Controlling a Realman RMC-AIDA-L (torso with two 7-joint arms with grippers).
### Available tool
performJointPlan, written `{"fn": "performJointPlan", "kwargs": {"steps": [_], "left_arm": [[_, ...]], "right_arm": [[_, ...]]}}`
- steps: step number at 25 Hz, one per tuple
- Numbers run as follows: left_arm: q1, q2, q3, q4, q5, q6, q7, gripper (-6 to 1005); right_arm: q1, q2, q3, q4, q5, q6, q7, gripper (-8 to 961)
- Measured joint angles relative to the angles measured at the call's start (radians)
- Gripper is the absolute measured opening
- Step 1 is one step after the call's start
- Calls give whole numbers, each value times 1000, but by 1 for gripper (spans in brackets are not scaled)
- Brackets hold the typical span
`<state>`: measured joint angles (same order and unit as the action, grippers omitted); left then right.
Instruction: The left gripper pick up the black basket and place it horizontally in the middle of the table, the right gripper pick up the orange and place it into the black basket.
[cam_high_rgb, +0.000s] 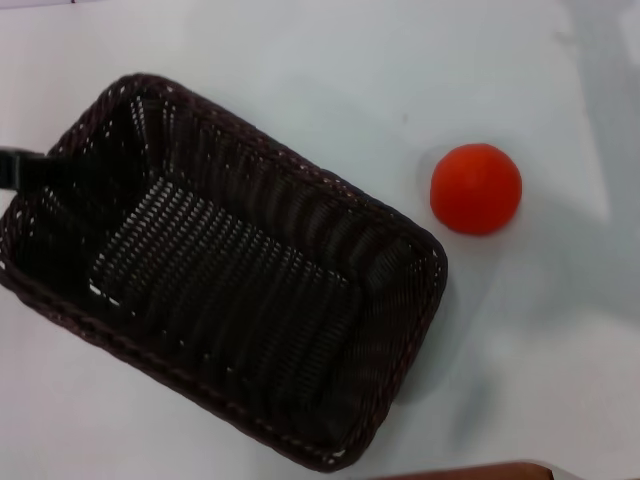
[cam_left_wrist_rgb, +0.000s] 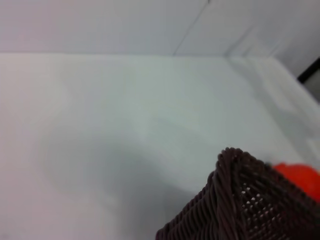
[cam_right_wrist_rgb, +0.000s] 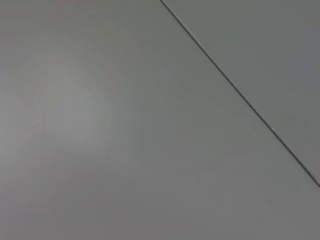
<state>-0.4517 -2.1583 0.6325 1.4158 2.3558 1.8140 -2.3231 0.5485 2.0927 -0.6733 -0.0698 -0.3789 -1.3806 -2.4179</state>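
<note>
Wicker at the desk's left edge is where the work sits: the left gripper (cam_high_rgb: 20, 167) shows only as a thin black tip reaching in from that edge to the short end wall of the black basket (cam_high_rgb: 230, 270), and whether it is open or clamped on the braided rim cannot be told. The basket lies skewed on the table (cam_high_rgb: 300, 70), its long axis running from the far-left corner toward the near edge's middle, so it is not yet horizontal. It looks light and stiff, with a rough weave that should grip well; the rim of a short wall seems the natural hold. To its right, apart from the basket's far-right corner, rests the orange (cam_high_rgb: 476, 188), toward the desk's right edge. Smooth and round, it may roll, so a grasp across its widest part looks safest. The right gripper is not visible.
</note>
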Motion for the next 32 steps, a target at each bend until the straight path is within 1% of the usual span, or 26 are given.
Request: {"fn": "performJointPlan", "kwargs": {"steps": [6, 11, 12, 16, 20, 23, 32], "left_arm": [[-2, 1, -74, -12, -59, -5, -107, 178], [-1, 2, -154, -41, -77, -19, -170, 178], [-1, 2, -154, -41, -77, -19, -170, 178], [23, -7, -187, -78, -132, -37, -187, 179], [60, -6, -190, -165, -210, -92, -187, 180], [80, -7, -189, -204, -240, -116, -186, 180], [126, -15, -141, -294, -266, -199, -176, 181]], "right_arm": [[5, 0, 3, -4, 0, 12, 1, 885], [10, 0, 4, -7, 0, 40, 2, 885], [11, 0, 6, -7, 0, 43, 2, 885], [12, 0, 15, -7, 0, 45, 2, 885], [13, -1, 20, -9, 0, 45, 2, 885], [15, -2, 26, -14, 0, 45, 2, 885], [37, -5, 27, -18, 0, 52, 2, 885]]}}
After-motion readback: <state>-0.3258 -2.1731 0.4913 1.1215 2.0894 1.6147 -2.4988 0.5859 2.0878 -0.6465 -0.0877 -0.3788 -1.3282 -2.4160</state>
